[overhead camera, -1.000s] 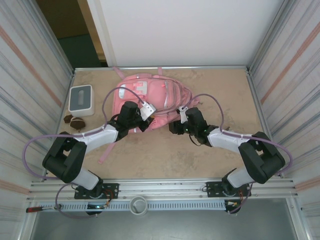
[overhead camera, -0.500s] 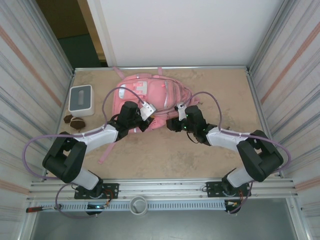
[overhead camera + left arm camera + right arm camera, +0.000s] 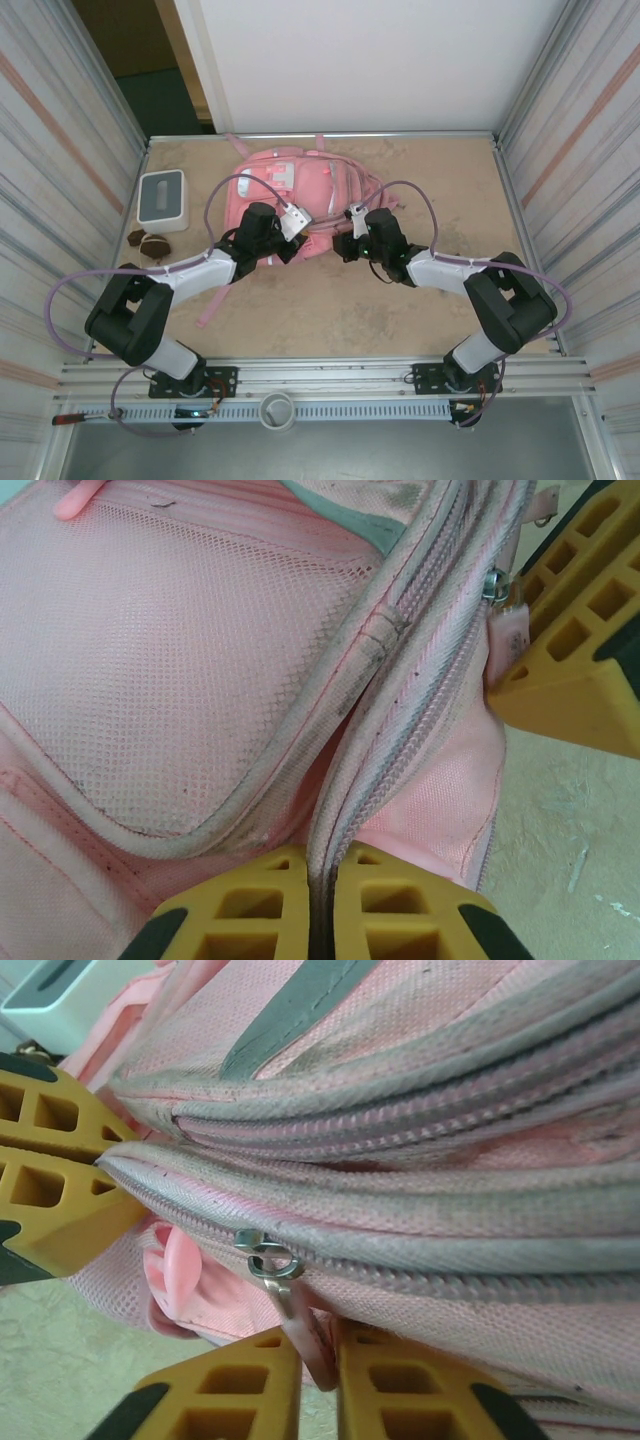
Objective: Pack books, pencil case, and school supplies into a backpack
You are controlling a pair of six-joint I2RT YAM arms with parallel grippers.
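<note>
The pink backpack lies flat in the middle of the table, zips closed. My left gripper is shut on the grey-trimmed zip seam at the pack's near edge. My right gripper is closing on the pink zipper pull, which hangs from a metal slider on the same seam. The two grippers sit close together at the pack's front edge; in the left wrist view the right fingers stand just beyond the slider. Books, pencil case and school supplies are out of view.
A white box with a grey top stands at the left, with small dark brown lumps in front of it. A pink strap trails toward the left arm. Striped curtains close in on both sides.
My right gripper has moved left to the backpack's edge and is closing on the zipper pull. The left gripper has stayed shut on the seam.
</note>
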